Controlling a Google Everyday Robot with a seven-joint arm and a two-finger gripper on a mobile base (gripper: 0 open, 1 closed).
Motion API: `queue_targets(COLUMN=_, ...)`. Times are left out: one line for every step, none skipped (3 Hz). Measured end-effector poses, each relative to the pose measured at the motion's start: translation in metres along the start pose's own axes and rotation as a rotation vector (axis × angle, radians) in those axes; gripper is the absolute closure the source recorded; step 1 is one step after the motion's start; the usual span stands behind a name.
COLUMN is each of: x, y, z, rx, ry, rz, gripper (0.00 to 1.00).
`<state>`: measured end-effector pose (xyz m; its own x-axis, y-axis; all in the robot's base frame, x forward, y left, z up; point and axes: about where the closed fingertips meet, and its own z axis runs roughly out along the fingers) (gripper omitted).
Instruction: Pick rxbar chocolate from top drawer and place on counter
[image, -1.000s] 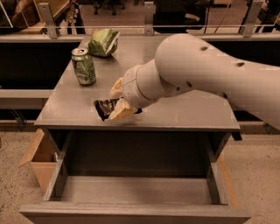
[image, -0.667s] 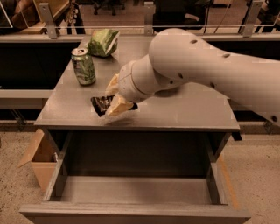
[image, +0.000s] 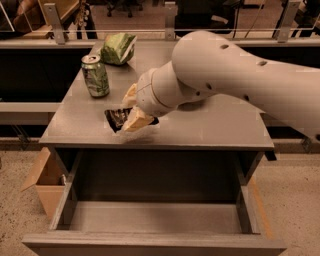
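The rxbar chocolate (image: 116, 118) is a small black wrapped bar, by the pale fingers of my gripper (image: 131, 112) at the front left of the counter (image: 210, 125), at or just above its grey surface. The gripper is opening by the bar, and my thick white arm (image: 235, 80) reaches in from the right. The top drawer (image: 150, 215) stands pulled open below the counter's front edge, with nothing visible on its flat grey floor.
A green can (image: 95, 75) stands on the counter's left side, behind the gripper. A green snack bag (image: 118, 48) lies at the back left. A small tan cardboard box (image: 44, 182) sits on the floor left of the cabinet.
The gripper has moved a little to the left toward the counter's front left.
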<state>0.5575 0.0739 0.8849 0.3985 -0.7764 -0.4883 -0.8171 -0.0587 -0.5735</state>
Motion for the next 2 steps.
queue_targets(x=-0.0014, y=0.0, z=-0.0008, rx=0.001, ry=-0.001, rz=-0.002, gripper=0.35)
queue_targets(x=-0.0029, y=-0.0001, z=-0.0016, rx=0.002, ry=-0.001, rz=-0.005, gripper=0.12)
